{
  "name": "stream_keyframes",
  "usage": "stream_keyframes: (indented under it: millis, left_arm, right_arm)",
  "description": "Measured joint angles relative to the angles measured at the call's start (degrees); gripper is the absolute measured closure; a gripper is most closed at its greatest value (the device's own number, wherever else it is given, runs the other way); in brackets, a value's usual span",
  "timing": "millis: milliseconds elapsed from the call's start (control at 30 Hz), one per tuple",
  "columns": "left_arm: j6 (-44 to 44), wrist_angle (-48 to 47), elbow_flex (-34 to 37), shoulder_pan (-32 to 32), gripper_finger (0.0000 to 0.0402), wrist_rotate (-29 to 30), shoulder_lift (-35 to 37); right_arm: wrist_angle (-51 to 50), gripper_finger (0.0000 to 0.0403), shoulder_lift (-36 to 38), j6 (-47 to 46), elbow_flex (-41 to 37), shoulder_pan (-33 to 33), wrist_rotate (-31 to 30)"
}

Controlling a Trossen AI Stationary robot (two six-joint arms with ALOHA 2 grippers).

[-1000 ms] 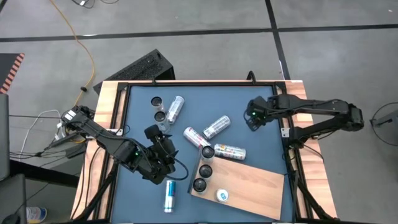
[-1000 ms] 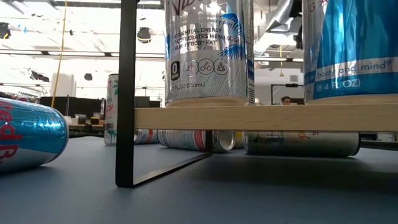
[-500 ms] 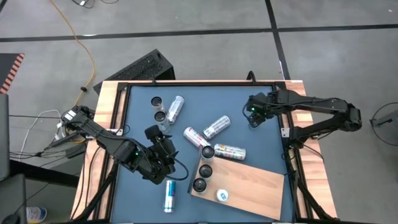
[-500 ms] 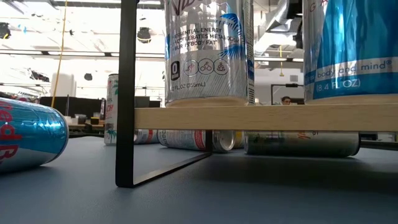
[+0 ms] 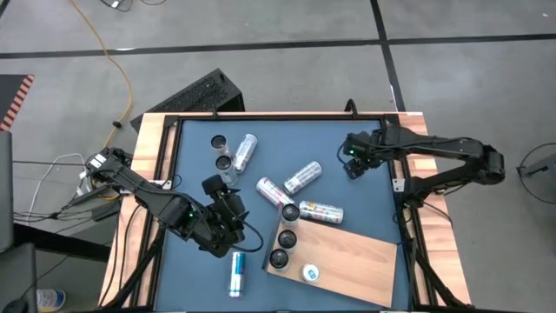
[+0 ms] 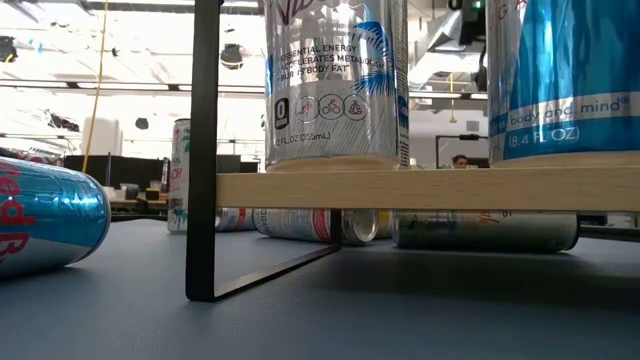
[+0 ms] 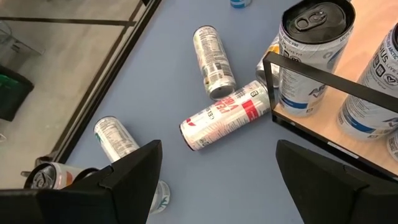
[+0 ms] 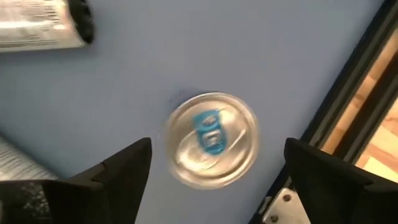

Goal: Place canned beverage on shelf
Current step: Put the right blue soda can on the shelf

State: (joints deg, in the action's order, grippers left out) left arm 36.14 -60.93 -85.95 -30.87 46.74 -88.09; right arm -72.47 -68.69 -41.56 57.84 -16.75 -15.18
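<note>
The shelf is a light wooden board on a black frame at the table's near right. Several cans stand upright on it. Other cans lie on the blue tabletop, among them a red-and-white one and a silver one. My right gripper hangs open near the table's far right, pointing down over an upright can with a blue tab. Its fingers stand on either side of that can's top without touching it. My left gripper waits open at the near left, holding nothing.
Two upright cans and a lying one are at the far left. A blue can lies by the near edge. Another can lies against the shelf's far side. A black rim borders the table right beside the blue-tabbed can.
</note>
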Motion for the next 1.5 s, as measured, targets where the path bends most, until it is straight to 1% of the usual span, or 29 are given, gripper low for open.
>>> stream_keyframes:
  millis: [133,300,733,833,1000,1200,1400,1500]
  left_arm:
    - [-0.11,0.00,0.00,0.00,0.0099,0.02,0.00]
    - [-0.13,0.00,0.00,0.00,0.0099,0.04,0.00]
    - [-0.13,0.00,0.00,0.00,0.0099,0.07,0.00]
    - [-0.13,0.00,0.00,0.00,0.0099,0.09,0.00]
    - [-0.13,-0.01,0.00,0.01,0.0099,0.11,0.00]
    - [-0.15,0.00,0.00,0.00,0.0099,0.15,0.00]
    - [-0.15,0.00,0.00,0.00,0.0099,0.15,0.00]
    - [-0.15,0.00,0.00,0.00,0.0099,0.15,0.00]
  right_arm:
    - [1.63,0.0060,-0.02,-0.47,-1.29,-1.05,-0.72]
    - [4.37,0.0081,0.00,-0.16,-1.29,-1.79,-0.60]
    - [3.89,0.0132,0.00,-0.42,-1.29,-2.05,1.55]
    - [3.72,0.0159,0.00,-0.46,-1.29,-2.03,1.67]
    - [3.88,0.0228,0.07,-0.40,-1.18,-1.87,1.67]
    - [3.96,0.0231,0.07,0.35,-1.18,-0.22,1.44]
    - [3.69,0.0231,0.26,3.25,-1.18,2.75,0.96]
    - [2.44,0.0231,0.37,3.19,-0.19,4.09,2.50]
